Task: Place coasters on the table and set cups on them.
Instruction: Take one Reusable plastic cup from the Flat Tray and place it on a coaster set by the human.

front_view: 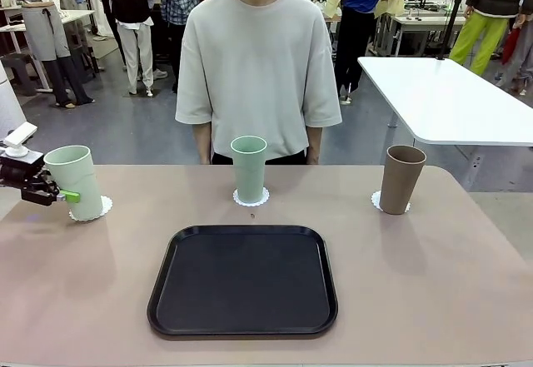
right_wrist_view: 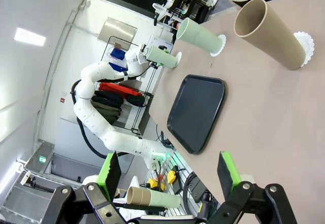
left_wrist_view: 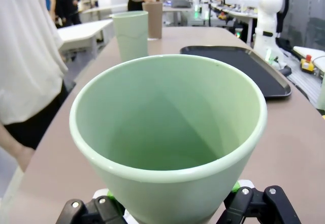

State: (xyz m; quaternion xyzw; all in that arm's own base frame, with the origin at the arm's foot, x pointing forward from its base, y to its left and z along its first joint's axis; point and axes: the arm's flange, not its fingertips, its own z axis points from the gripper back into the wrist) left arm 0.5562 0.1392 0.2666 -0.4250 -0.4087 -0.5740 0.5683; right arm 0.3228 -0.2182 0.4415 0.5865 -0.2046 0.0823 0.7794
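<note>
We see the left gripper at the left edge of the table, with its jaws closed around the lower part of a pale green cup. In the left wrist view the green pads sit against both sides of this cup, so the hold is firm, and we look into its open mouth. The cup leans a little, its top toward the left edge, and its base is over the left coaster; we cannot tell if the base touches it fully. The long axis of the cup is close to upright, so in our judgement the coming move is only to straighten it, bring it flat on the coaster and let go.

The second green cup stands upright on its coaster at the middle of the far edge, in front of the person. The brown cup stands on the third coaster near the far right corner. A black tray lies empty nearer the robot's edge.

The right gripper is fully open and holds nothing; it hangs well apart from the table, with the brown cup farther ahead of it. The left arm is clearly the one in charge here.
</note>
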